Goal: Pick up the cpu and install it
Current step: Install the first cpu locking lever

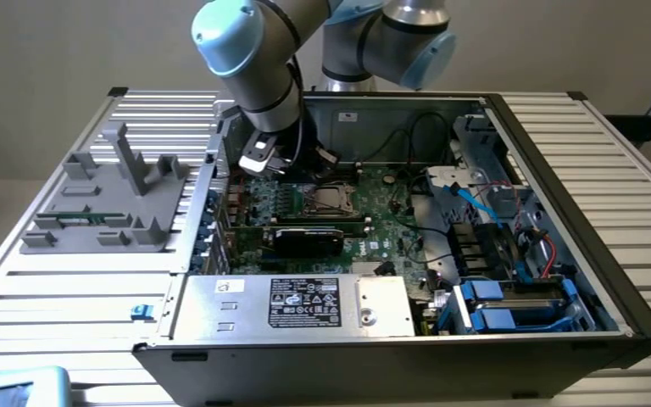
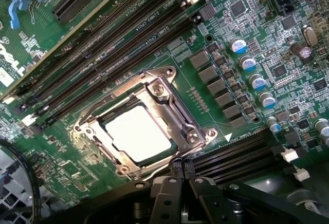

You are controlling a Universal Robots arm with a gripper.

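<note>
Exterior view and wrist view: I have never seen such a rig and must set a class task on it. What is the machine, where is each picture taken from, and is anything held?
The machine is a grey-and-blue robot arm ending in a black gripper. The exterior view is from a camera off the arm, looking down on an open black computer case on a slatted metal table. The wrist view is from a camera on the arm's wrist, close above the green circuit board inside. There the cpu, a small square chip with a shiny silver top, sits in its metal-framed socket. The gripper, near it, is shut and holds nothing. A grey plastic stand lies beside the case.
</note>
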